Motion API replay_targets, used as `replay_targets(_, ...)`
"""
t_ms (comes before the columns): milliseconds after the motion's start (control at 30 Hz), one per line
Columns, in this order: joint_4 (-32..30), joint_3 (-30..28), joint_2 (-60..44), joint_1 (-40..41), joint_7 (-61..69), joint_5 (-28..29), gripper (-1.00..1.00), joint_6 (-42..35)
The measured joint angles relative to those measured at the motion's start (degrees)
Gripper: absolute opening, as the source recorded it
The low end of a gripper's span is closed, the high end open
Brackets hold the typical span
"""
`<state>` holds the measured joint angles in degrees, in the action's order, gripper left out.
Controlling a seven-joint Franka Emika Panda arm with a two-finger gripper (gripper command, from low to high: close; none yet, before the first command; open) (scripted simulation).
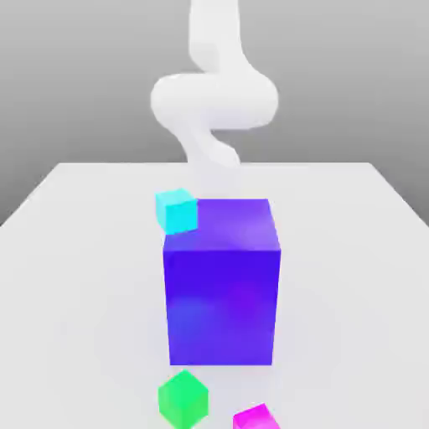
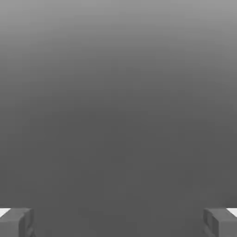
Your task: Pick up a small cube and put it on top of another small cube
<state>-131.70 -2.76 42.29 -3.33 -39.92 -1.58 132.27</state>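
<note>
Cyan cube (image 1: 177,210) is seen centre-left, on top of big purple block (image 1: 222,285); green cube (image 1: 183,399) & magenta cube (image 1: 255,417) lie at frame bottom. Gripper (image 2: 118,222) is spread wide, nothing held. No pick or stacking is done yet.

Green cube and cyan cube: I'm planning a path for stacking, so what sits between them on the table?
In the exterior view, the large blue block stands behind the green cube and under the cyan cube, slightly toward that view's right.
</note>
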Motion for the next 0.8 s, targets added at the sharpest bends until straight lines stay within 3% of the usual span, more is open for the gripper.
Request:
replay_targets(433,0.41,-13.61,-18.48,-15.75,32.43,-10.29,0.0,2.6)
replay_targets(800,0.86,-19.35,-34.47,-22.91,60.99,-20.99,0.0,4.37)
